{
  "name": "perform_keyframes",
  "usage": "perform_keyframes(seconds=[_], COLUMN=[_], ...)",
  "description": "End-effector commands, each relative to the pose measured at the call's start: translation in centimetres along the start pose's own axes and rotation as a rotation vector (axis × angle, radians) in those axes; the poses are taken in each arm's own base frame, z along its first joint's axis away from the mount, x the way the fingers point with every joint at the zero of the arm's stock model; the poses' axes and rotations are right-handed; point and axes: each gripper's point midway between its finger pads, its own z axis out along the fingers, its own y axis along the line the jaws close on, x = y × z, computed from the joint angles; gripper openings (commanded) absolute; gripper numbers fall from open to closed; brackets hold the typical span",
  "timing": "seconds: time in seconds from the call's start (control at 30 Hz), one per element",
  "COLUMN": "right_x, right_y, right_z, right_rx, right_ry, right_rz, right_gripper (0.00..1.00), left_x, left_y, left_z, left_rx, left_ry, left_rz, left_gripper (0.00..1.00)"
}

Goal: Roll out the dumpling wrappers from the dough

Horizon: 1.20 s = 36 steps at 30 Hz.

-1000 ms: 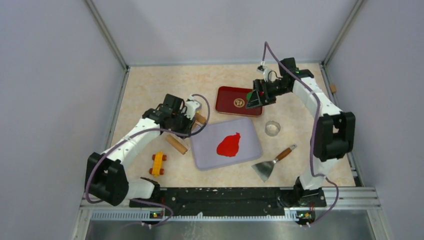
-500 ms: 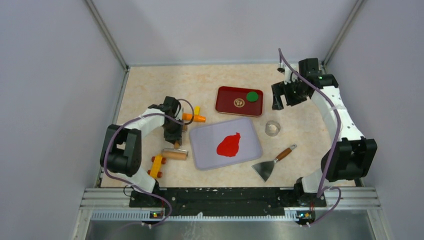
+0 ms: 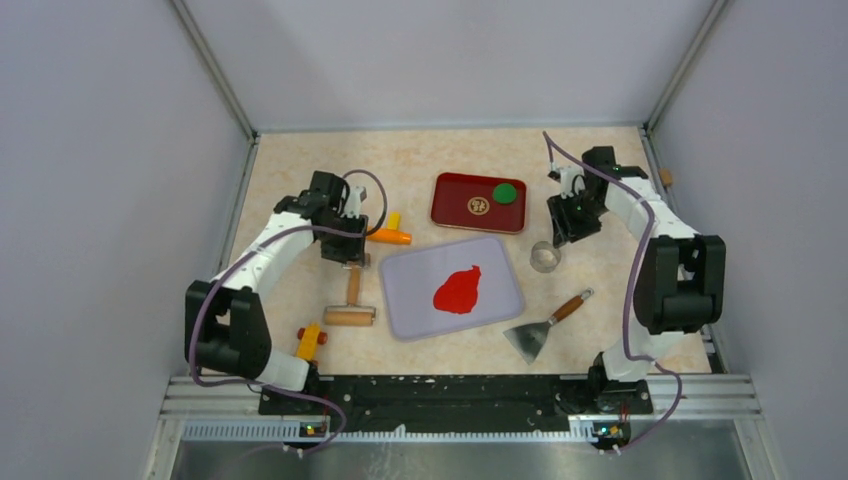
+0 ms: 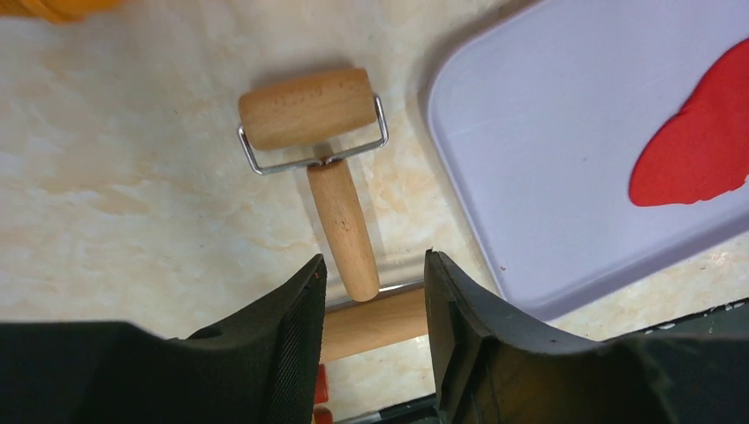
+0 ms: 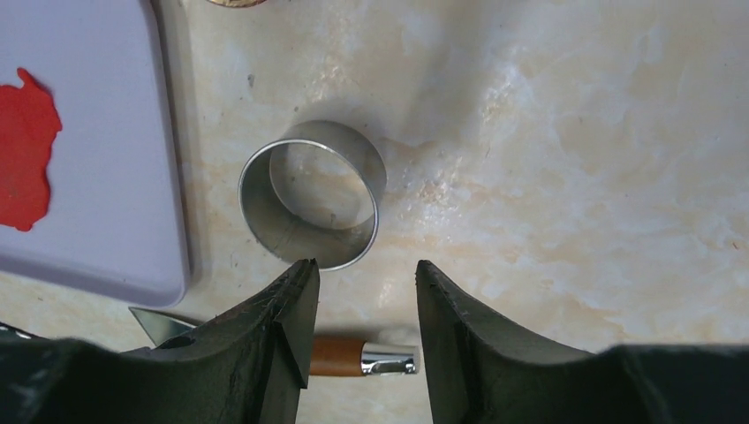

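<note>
Top external view, left hand (image 3: 348, 252) released and empty, rolling pin (image 3: 350, 305) lying just ahead on the worktop (image 3: 300, 170), right hand (image 3: 562, 232) released too, metal ring (image 3: 545, 256) just ahead, red dough (image 3: 458, 289) flat on the lilac board (image 3: 410, 305) between both hands.

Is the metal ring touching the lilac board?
Apart. The right wrist view shows a strip of bare table between the ring and the board; the top view shows that gap too.
</note>
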Motion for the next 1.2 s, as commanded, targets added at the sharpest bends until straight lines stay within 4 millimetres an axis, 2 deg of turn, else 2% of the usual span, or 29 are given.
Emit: perform_keyframes(seconds=[0.0,0.13,0.23,0.33,0.47,0.5,0.6,0.63,0.7,0.77,0.83,0.97,1.0,1.07,1.17], right_x=[-1.9,-1.4,-1.0,-0.9,-0.7,-0.5,-0.2,-0.5,-1.5,-2.6,-3.7,-5.8,-6.2,-6.9,-8.5], right_y=[-0.5,-0.7,-1.1,-1.5,-1.6,-1.6,-1.6,-1.5,-1.1,-0.2,1.7,4.8,5.5,5.7,7.5], right_z=[1.6,3.2,4.5,5.1,5.3,5.3,4.8,4.2,2.1,-0.3,-2.6,-6.2,-6.6,-6.2,-5.6], right_rx=[-0.011,-0.027,-0.021,-0.006,0.001,-0.001,0.006,0.011,0.015,0.01,-0.02,-0.079,-0.097,-0.058,-0.11], right_ry=[-0.053,-0.021,0.007,0.013,0.021,0.025,0.028,0.016,-0.027,-0.081,-0.137,-0.225,-0.232,-0.22,-0.213], right_rz=[0.007,0.02,0.026,0.036,0.037,0.035,0.027,0.02,0.014,-0.004,-0.051,-0.074,-0.066,0.019,0.142], right_gripper=[0.46,0.43,0.29,0.2,0.19,0.15,0.05,0.01,0.0,0.0,0.0,0.0,0.0,0.0,0.0], left_x=[-4.8,-7.2,-8.7,-10.1,-10.6,-10.7,-11.4,-11.7,-12.5,-13.1,-13.5,-13.5,-13.3,-13.4,-14.6], left_y=[-0.6,-0.8,-0.9,-1.1,-1.7,-1.8,-2.7,-3.1,-3.9,-5.3,-7.5,-12.9,-14.3,-16.8,-19.8], left_z=[-2.1,-2.4,-3.0,-4.6,-6.3,-6.7,-8.0,-8.5,-9.1,-9.1,-8.8,-8.8,-8.6,-8.2,-8.3], left_rx=[0.017,0.019,0.012,0.012,0.026,0.03,0.067,0.076,0.088,0.119,0.184,0.34,0.388,0.46,0.56], left_ry=[-0.212,-0.281,-0.323,-0.382,-0.391,-0.394,-0.405,-0.408,-0.427,-0.438,-0.434,-0.432,-0.432,-0.438,-0.448], left_rz=[0.076,0.067,0.069,0.108,0.204,0.227,0.314,0.339,0.386,0.405,0.397,0.36,0.346,0.305,0.214], left_gripper=[0.48,0.48,0.48,0.49,0.49,0.49,0.5,0.5,0.5,0.5,0.49,0.49,0.49,0.48,0.47])
